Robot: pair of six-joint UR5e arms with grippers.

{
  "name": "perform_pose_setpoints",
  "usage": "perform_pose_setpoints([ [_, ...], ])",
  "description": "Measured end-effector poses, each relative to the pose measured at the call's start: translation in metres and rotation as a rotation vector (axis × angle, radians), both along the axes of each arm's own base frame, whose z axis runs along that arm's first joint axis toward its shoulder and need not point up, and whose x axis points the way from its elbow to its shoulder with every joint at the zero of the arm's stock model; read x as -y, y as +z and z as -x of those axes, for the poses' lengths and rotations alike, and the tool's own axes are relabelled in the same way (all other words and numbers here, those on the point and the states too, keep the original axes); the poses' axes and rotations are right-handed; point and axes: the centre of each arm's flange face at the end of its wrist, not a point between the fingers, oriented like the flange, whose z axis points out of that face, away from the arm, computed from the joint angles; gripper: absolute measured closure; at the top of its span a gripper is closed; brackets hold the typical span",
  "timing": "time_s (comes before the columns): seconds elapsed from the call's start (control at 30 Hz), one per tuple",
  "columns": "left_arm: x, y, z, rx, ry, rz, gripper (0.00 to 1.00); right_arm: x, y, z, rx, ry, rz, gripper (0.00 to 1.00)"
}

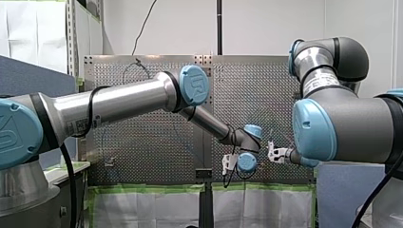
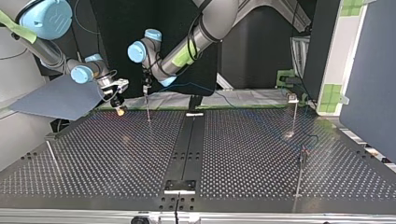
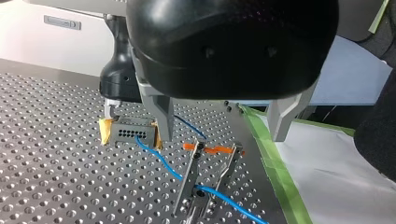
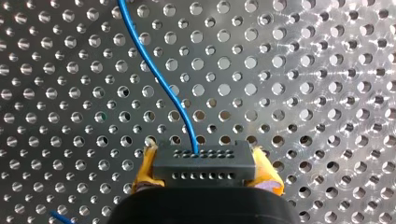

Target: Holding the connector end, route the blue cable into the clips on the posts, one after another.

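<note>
Right hand (image 4: 206,179) pinching the connector (image 4: 204,158) between yellow pads (image 4: 268,179), over the bench (image 3: 56,177)
The blue cable (image 3: 159,161) runs from the connector through a post clip (image 3: 205,177), apparently seated; left hand (image 3: 223,135) hovers spread above the clip

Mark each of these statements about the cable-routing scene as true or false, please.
1. My right gripper is shut on the connector. True.
2. The fingers of my left gripper grip the blue cable. False: they are open above the clip, holding nothing.
3. The blue cable passes through the clip. True.
4. The clip's tips are marked green. False: they are marked orange.
</note>
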Motion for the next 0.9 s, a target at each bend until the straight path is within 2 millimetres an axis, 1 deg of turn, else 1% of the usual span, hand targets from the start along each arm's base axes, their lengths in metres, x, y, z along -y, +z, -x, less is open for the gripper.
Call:
perform_pose_setpoints([
  [0.57, 0.0, 0.001, 0.0, -0.003, 0.009, 0.02, 0.02, 0.0, 0.0, 0.0, 0.002, -0.004, -0.003, 1.0],
  [0.7, 0.0, 0.002, 0.003, -0.002, 0.028, 0.026, 0.02, 0.0, 0.0, 0.0, 0.002, -0.004, -0.004, 1.0],
  [0.8, 0.001, 0.005, 0.008, 0.002, 0.045, 0.028, 0.02, 0.0, -0.001, 0.001, 0.003, -0.008, -0.006, 1.0],
  [0.9, 0.004, 0.015, 0.015, 0.012, 0.05, 0.053, 0.02, 0.001, -0.001, 0.002, 0.004, -0.011, -0.007, 1.0],
])
